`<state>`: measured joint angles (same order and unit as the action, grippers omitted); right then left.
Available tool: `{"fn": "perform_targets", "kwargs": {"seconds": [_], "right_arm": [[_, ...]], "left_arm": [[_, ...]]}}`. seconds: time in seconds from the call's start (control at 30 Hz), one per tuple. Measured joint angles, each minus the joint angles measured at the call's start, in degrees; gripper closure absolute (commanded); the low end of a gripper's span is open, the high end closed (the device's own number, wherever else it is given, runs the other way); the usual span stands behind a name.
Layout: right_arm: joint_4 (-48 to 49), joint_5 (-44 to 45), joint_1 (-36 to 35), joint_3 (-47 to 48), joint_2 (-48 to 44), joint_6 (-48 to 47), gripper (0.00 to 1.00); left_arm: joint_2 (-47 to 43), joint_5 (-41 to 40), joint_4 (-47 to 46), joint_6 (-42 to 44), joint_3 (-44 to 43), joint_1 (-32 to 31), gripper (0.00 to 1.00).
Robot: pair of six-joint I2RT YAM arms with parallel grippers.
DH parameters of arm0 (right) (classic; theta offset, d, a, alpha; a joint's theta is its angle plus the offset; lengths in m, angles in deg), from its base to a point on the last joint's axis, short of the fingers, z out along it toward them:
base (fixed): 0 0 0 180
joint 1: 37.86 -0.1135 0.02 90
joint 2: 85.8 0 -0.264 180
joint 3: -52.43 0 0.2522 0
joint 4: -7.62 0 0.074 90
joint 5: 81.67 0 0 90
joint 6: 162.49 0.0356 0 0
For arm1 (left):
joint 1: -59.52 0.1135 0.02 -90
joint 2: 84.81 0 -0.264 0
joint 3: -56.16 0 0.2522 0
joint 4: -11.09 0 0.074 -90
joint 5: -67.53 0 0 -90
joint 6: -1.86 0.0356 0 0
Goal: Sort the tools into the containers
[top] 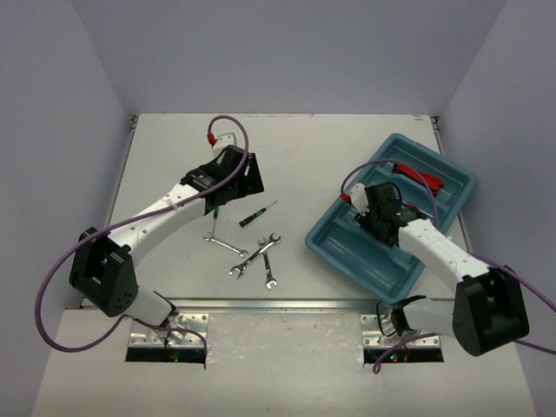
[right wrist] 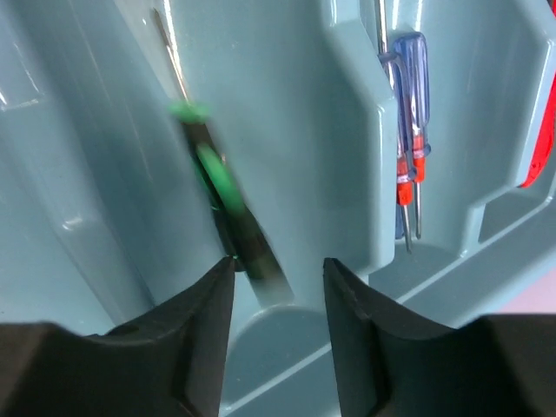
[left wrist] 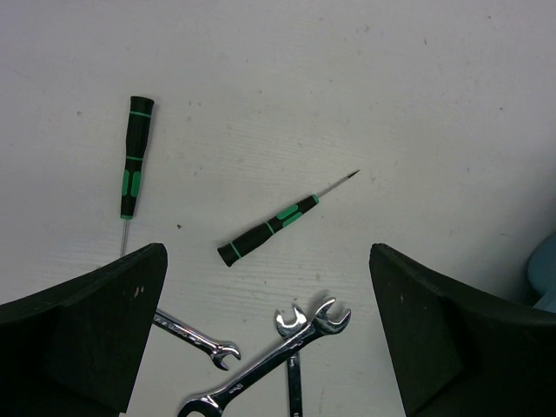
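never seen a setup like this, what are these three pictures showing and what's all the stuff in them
Two robot arms are bolted at the near edge of a table. The wide picture comes from a camera above and behind them; the other two come from cameras on the wrists, so the dark shapes at their lower edge are each arm's own fingers.

The left tool hangs wide open over two black and green screwdrivers and three silver wrenches lying on the table. It holds nothing.

The right tool is over a teal tray with long compartments. Its jaws stand apart, and a blurred green and black screwdriver sits just ahead of them in one compartment, seemingly released. Blue-handled screwdrivers lie in the next one.
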<state>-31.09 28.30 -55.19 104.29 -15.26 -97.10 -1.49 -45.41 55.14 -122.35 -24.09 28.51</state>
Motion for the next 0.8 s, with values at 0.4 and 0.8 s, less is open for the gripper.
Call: {"fn": "perform_targets", "kwargs": {"seconds": [0.4,0.8], "right_arm": [[-10.47,-0.34,0.0,12.77,-5.02,6.23,0.01],[-4.97,-20.67,-0.04,9.79,-22.22,17.38,0.01]], "left_arm": [[7.68,3.56,0.76,1.02,-2.67,0.35,0.0],[27.22,16.01,4.93,20.07,-14.41,0.75,0.02]]}}
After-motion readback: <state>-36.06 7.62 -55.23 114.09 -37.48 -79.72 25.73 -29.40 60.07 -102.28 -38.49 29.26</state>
